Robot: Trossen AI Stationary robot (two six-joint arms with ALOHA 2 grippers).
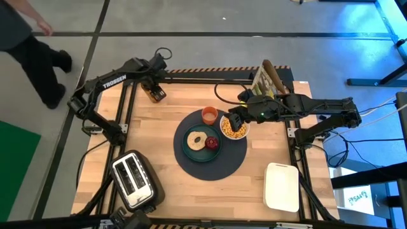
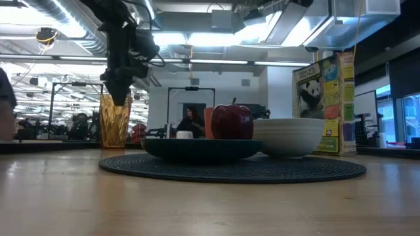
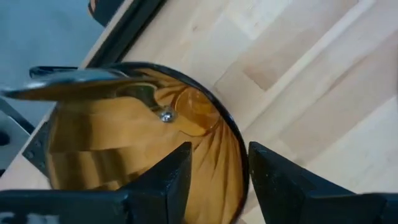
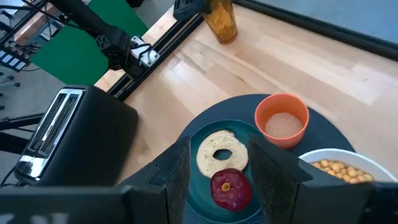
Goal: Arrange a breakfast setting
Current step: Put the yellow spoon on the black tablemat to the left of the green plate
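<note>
The amber glass [image 1: 154, 93] stands upright on the table's far left, also in the low view [image 2: 115, 122]. My left gripper [image 3: 219, 180] is open at its mouth, one finger inside and one outside the wall. A silvery spoon-like piece [image 3: 68, 81] shows at the glass's rim. On the dark-blue mat [image 1: 210, 166] sit the teal plate [image 1: 191, 150] with the bagel [image 1: 196, 138] and red fruit [image 1: 212, 142], the orange cup [image 1: 210, 115] and the white bowl [image 1: 234, 128] of cereal. My right gripper [image 4: 217, 171] is open and empty above the plate and bowl. My left gripper comes from above, pointing down, with one finger [image 3: 168, 180] inside the amber glass and the other outside its wall near the rim [image 3: 239, 146]. Whether a finger touches the wall, I cannot tell. The glass stands upright on the table.
A silver-and-black toaster [image 1: 133, 179] stands at the near left, a white tray [image 1: 282, 186] at the near right, and a cereal box [image 1: 267, 79] at the far right. A person [image 1: 25, 38] walks on the floor beyond the far left corner.
</note>
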